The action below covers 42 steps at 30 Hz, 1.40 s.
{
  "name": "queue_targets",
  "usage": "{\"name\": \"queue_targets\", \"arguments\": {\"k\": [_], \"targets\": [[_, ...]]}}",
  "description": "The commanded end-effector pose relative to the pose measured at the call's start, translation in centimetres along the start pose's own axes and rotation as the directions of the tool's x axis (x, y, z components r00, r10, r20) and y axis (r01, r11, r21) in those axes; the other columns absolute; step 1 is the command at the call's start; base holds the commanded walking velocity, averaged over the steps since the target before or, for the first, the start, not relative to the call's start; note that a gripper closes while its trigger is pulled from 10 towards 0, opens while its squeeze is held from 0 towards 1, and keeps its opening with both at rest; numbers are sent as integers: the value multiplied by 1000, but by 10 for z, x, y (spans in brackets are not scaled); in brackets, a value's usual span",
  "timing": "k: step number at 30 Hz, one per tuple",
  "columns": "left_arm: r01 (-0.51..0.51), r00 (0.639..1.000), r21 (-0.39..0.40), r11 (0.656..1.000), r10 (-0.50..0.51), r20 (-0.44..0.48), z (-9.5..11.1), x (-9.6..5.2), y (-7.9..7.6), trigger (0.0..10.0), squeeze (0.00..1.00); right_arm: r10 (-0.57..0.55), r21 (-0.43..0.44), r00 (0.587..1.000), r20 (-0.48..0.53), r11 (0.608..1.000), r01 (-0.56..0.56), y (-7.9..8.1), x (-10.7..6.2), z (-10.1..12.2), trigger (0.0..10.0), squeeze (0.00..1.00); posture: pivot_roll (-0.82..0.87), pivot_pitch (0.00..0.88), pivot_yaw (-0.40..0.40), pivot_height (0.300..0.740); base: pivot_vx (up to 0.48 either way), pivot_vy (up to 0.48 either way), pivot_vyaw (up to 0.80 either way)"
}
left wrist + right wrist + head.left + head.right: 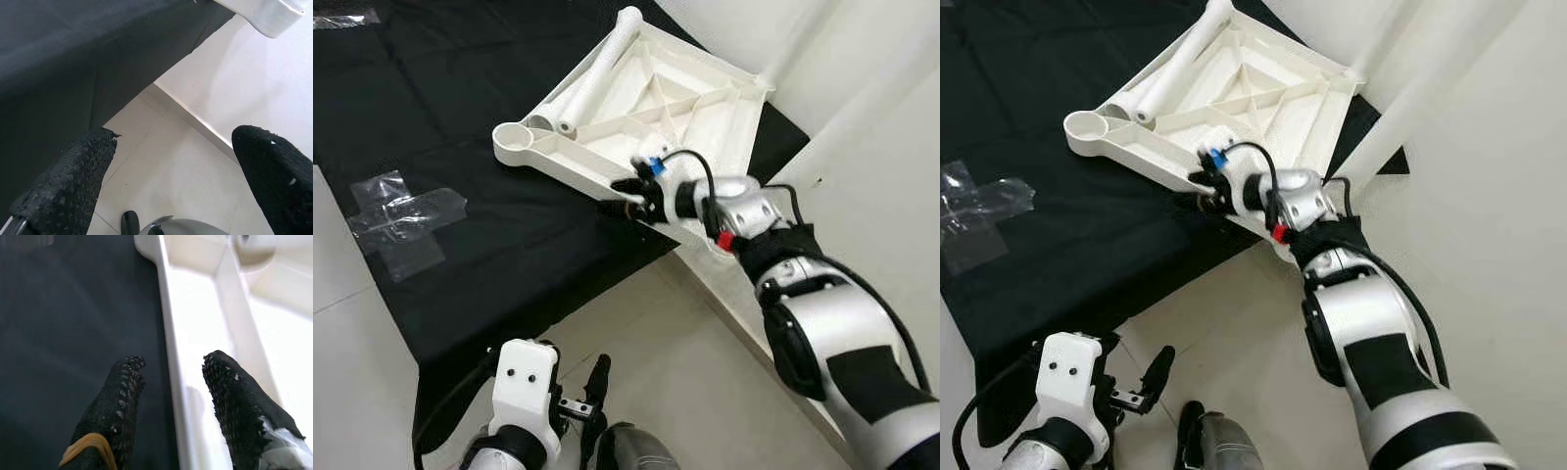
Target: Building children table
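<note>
A white plastic table top (685, 108) lies upside down on a black cloth (431, 98), its ribs facing up. Two white tube legs lie loose across it, beside an empty round corner socket (514, 137). My right gripper (628, 199) is at the table top's near rim (171, 357). It is open and straddles the rim, with one finger (120, 396) over the cloth and the other (234, 391) over the inner panel. My left gripper (582, 401) hangs low over the floor, open with nothing in it.
A cross of clear tape lies on the cloth to the left. The cloth's edge droops over pale floor tiles (685, 362). A white wall and baseboard (862, 117) run close along the right side of the table top.
</note>
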<state>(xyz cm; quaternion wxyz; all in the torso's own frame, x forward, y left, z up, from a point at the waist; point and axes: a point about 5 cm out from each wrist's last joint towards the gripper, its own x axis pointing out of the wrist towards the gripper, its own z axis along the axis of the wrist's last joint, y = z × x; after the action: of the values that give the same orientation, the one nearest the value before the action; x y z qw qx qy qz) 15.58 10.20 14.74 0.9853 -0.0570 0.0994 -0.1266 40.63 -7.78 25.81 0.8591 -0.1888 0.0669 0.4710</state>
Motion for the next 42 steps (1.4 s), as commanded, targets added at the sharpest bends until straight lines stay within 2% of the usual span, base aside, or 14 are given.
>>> {"name": "queue_targets", "arguments": {"k": [1,5,9,11,23,24,25,26,32,36,39,40,41,42], "targets": [[21,999,-16,1000,-22,-33,-7,0,-3,10000,0,-7,25,1000,-30,1000,8,-1,-1,-5,10000,0,64,258,-267,740,0,0,0],[24,999,-15,1000,-24,-28,-6,0,-4,10000,0,-14,39,992,-124,999,19,6,9,-7,10000,0,63,263,-273,740,0,0,0],[22,999,-17,1000,-22,-27,-6,0,-4,10000,0,21,82,992,-125,997,-10,12,14,-7,10000,0,61,265,-284,740,0,0,0],[16,1000,-22,1000,-16,-26,-5,0,-4,10000,0,57,104,994,-89,993,-48,17,19,-3,10000,0,56,267,-293,740,0,0,0],[18,1000,-31,999,-19,-24,-5,0,-5,10000,0,94,94,992,-88,992,-85,37,39,2,10000,0,53,272,-295,740,0,0,0],[19,1000,-32,999,-19,-24,-5,0,-6,10000,0,115,86,989,-97,991,-107,40,41,3,4549,0,54,271,-299,740,0,0,0],[18,1000,-32,999,-19,-25,-5,0,-6,10000,0,139,79,985,-107,988,-131,43,42,3,627,0,54,271,-299,740,0,0,0],[19,1000,-32,999,-19,-25,-5,0,-6,10000,0,163,73,979,-118,985,-156,45,43,2,0,0,54,271,-299,740,0,0,0],[19,999,-33,999,-20,-25,-5,1,-7,10000,0,201,34,968,-153,980,-198,48,43,0,0,0,51,269,-302,740,0,0,0],[21,999,-32,999,-22,-26,-5,1,-7,10000,0,270,-18,953,-137,961,-275,50,41,4,0,0,51,267,-301,740,0,0,0],[23,999,-31,999,-24,-28,-6,1,-7,10000,0,337,-56,935,-113,937,-345,53,40,7,0,0,50,267,-299,740,0,0,0],[24,999,-32,999,-25,-28,-6,1,-7,10000,0,365,-80,925,-106,924,-373,54,39,8,0,0,50,267,-299,740,0,0,0],[25,999,-32,999,-26,-27,-5,1,-7,10000,0,414,-144,905,-96,894,-424,57,38,10,0,0,51,266,-299,740,0,0,0],[25,999,-32,999,-26,-27,-5,1,-7,10000,0,414,-144,905,-96,894,-424,57,38,10,0,0,51,266,-299,740,0,0,0]]}}
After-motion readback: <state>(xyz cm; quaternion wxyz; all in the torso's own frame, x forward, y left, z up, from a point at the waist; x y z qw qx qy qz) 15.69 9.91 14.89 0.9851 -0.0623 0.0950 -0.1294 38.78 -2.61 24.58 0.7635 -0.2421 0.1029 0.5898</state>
